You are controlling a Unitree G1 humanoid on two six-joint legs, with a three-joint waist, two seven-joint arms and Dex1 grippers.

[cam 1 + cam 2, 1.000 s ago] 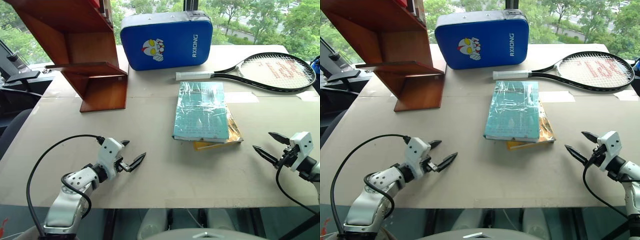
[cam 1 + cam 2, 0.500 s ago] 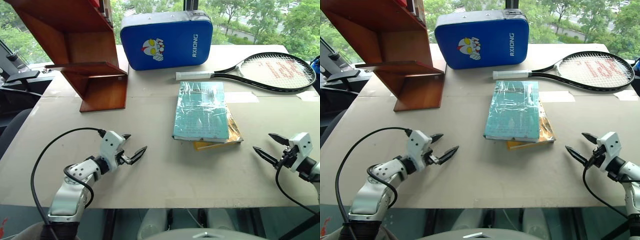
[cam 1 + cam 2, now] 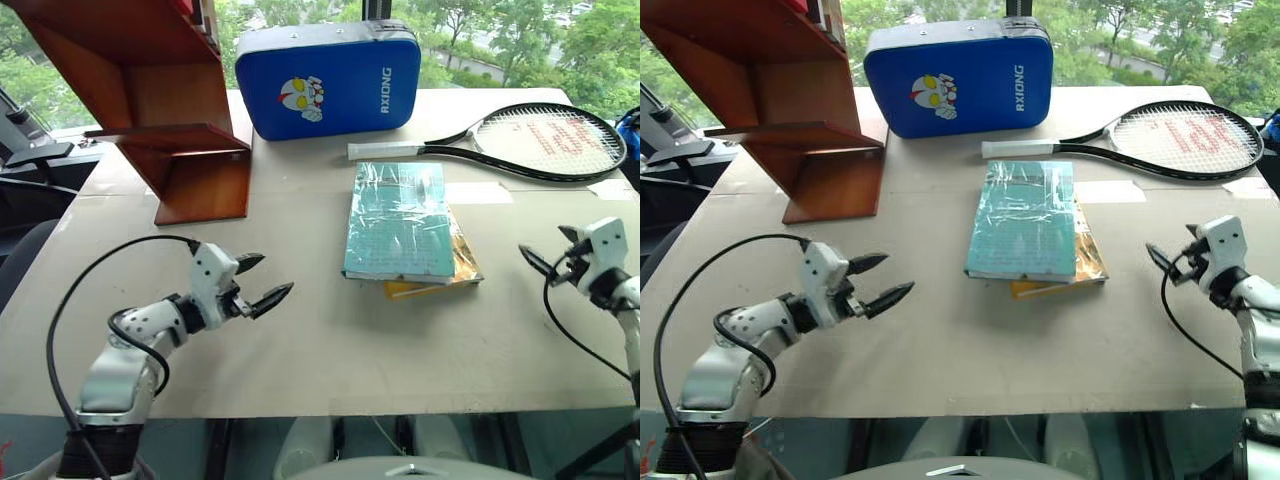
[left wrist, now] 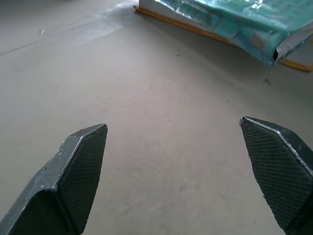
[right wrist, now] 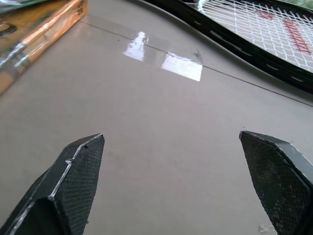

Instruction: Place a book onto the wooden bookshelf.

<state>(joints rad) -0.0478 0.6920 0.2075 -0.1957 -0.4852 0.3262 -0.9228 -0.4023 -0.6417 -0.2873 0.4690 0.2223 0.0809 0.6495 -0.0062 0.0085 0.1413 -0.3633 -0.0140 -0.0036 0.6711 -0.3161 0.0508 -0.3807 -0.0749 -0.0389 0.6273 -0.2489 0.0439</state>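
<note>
While the book (image 3: 398,221) stays flat mid-desk atop a yellow book (image 3: 440,275), your right claw (image 3: 548,250) has risen and advanced, jaws apart; left claw (image 3: 262,281) lifted, open.

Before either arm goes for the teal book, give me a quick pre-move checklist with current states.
1. Left gripper open and empty: ok.
2. Right gripper open and empty: ok.
3. Book free on top, nothing resting on it: ok.
4. Book lying alone on the table: not ok, it sits on a yellow-orange book that could shift.
5. Wooden bookshelf board bare where visible: ok; upper boards cannot tell.
6. Tennis racket and blue case clear of the book: ok, racket handle close behind it.
</note>
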